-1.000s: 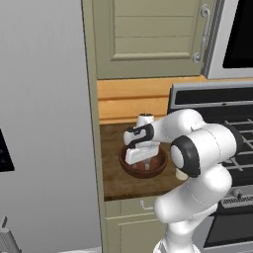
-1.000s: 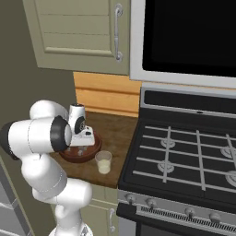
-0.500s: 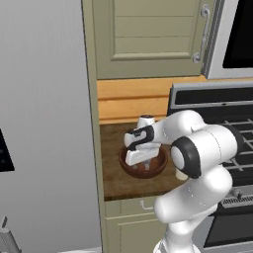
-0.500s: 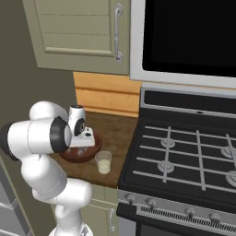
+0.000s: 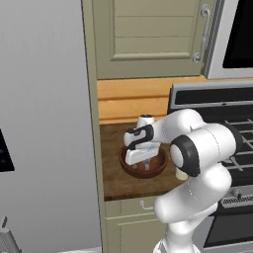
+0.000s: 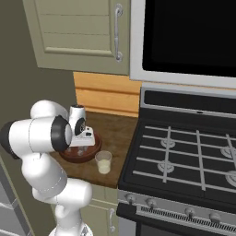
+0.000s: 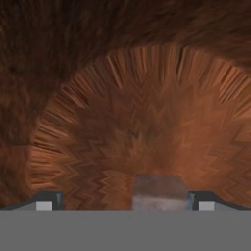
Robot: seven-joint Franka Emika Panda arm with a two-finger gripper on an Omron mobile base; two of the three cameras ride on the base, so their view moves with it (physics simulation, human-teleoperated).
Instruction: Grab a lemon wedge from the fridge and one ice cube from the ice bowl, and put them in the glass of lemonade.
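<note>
The ice bowl [image 5: 148,173], round and dark reddish-brown, sits on the wooden counter, and my gripper [image 5: 143,162] reaches down into it with its jaws open. In the hand view the bowl's grained inside [image 7: 132,122] lies close below. A pale ice cube [image 7: 160,192] rests on the bowl's floor between my fingertips [image 7: 203,202], nearer the right one, and my gripper [image 7: 125,203] holds nothing. From the right I see the bowl [image 6: 90,154], my gripper [image 6: 79,148] and the glass of lemonade [image 6: 104,162] just right of the bowl. The grey fridge [image 5: 44,123] stands at the left. The lemon wedge is out of view.
A gas stove [image 6: 184,152] adjoins the counter on the right, with a dark microwave [image 6: 189,37] above it. Beige cupboards [image 5: 153,39] hang over the counter [image 5: 111,173], whose strip is narrow between fridge and stove. My own arm [image 5: 202,148] bends over the counter's front.
The hand has sunk slightly lower into the bowl. The jaws have stayed open, and the bowl and glass have not moved.
</note>
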